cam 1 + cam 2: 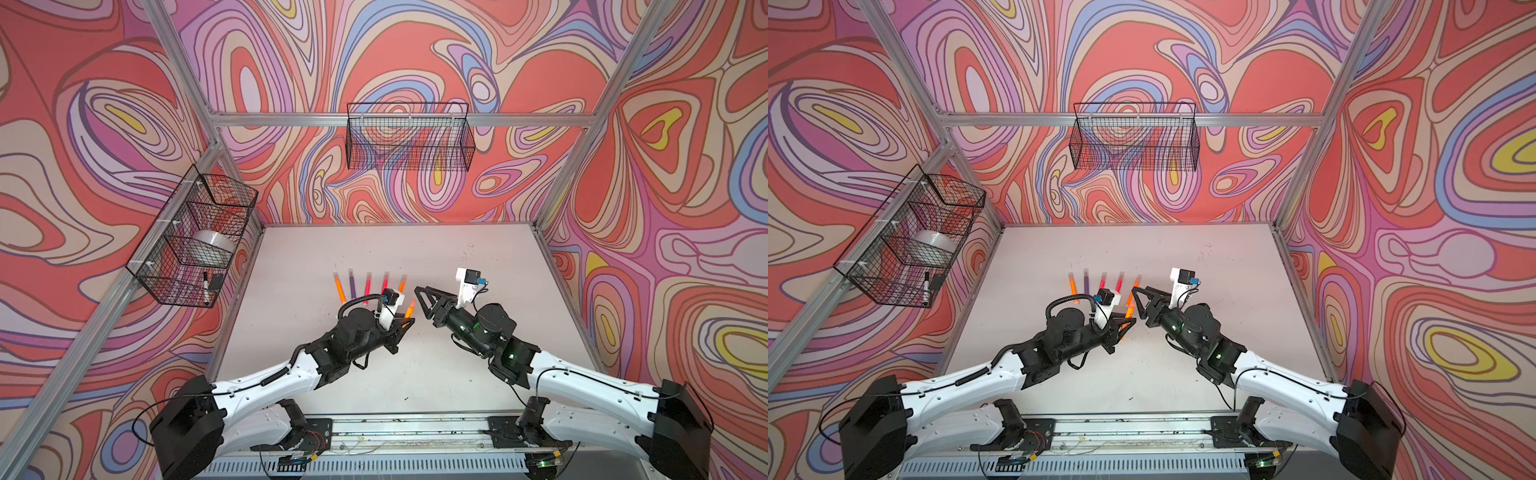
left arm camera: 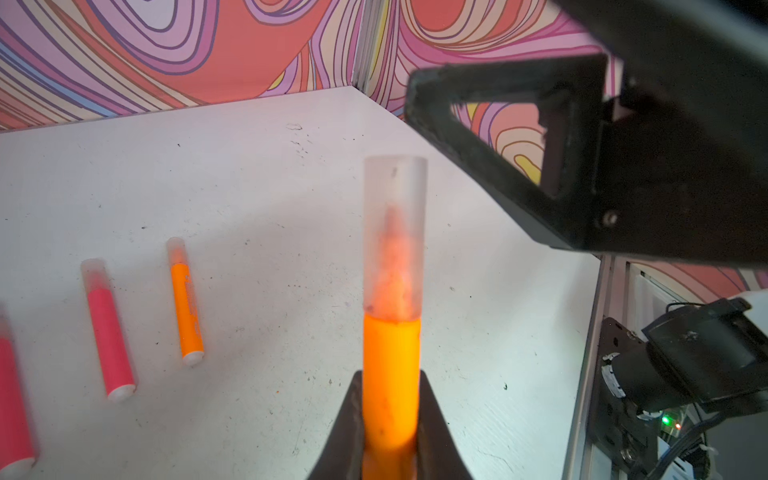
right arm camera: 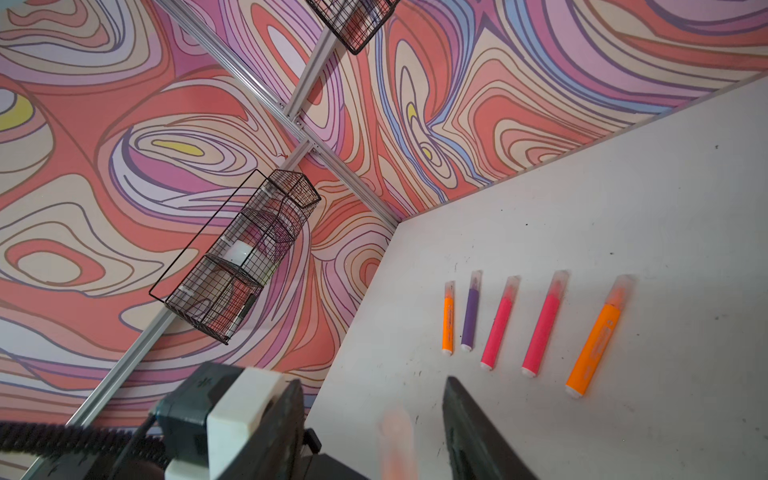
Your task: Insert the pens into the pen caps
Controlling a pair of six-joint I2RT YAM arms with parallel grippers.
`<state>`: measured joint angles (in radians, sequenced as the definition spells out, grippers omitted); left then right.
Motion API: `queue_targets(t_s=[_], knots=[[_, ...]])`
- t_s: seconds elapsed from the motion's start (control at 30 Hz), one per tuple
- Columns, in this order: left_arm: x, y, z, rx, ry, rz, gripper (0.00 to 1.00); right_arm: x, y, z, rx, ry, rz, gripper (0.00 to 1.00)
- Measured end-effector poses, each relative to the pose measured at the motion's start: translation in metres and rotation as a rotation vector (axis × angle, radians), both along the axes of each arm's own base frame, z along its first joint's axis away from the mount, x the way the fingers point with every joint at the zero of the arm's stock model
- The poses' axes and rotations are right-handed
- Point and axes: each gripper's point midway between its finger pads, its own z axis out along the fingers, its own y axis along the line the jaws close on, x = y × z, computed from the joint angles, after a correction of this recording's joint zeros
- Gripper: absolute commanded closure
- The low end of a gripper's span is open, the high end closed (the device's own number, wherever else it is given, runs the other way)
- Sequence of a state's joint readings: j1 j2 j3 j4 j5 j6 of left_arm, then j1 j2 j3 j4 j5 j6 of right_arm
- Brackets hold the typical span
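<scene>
Orange pen [image 2: 390, 345], seated in its cap [image 2: 395, 232], is pinched by the barrel in the left tool [image 2: 390, 386] above the table [image 2: 249, 187], long axis aimed at the right tool [image 1: 419, 291], found just beside the cap end, its spread not to be told.

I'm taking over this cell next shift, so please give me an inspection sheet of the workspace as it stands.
Surface: white table, scuffed, speckled.
Job's things: five capped pens in a row; sixth, the held orange pen, wears its cap.
Clutter: nothing seen.
End effectors: left end effector shut on held orange pen; right end effector open, holding nothing.
Cables: black loop over left wrist; slack lead under right forearm.
Surroundings: side basket holds tape roll, marker; back basket; patterned walls.
</scene>
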<state>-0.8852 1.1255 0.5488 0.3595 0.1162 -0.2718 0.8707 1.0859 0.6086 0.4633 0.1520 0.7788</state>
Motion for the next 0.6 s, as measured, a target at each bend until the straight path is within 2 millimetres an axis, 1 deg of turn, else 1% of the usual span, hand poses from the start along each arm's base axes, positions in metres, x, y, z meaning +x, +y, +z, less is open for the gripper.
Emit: queue_targets(t_s=[0.17,0.37,0.5,0.6], knots=[[-0.004,-0.001,0.001,0.012,-0.027,-0.023,1.0,0.013,0.014,-0.011,-0.024,0.047,0.016,0.57],[-0.004,-0.001,0.002,0.018,-0.038,-0.026,1.0,0.017,0.022,-0.026,-0.05,0.091,0.032,0.66],[-0.004,-0.001,0.001,0.023,-0.042,-0.028,1.0,0.018,0.027,-0.023,-0.046,0.092,0.049,0.75],[-0.004,-0.001,0.001,0.023,-0.045,-0.029,1.0,0.018,0.029,-0.02,-0.043,0.088,0.054,0.87]])
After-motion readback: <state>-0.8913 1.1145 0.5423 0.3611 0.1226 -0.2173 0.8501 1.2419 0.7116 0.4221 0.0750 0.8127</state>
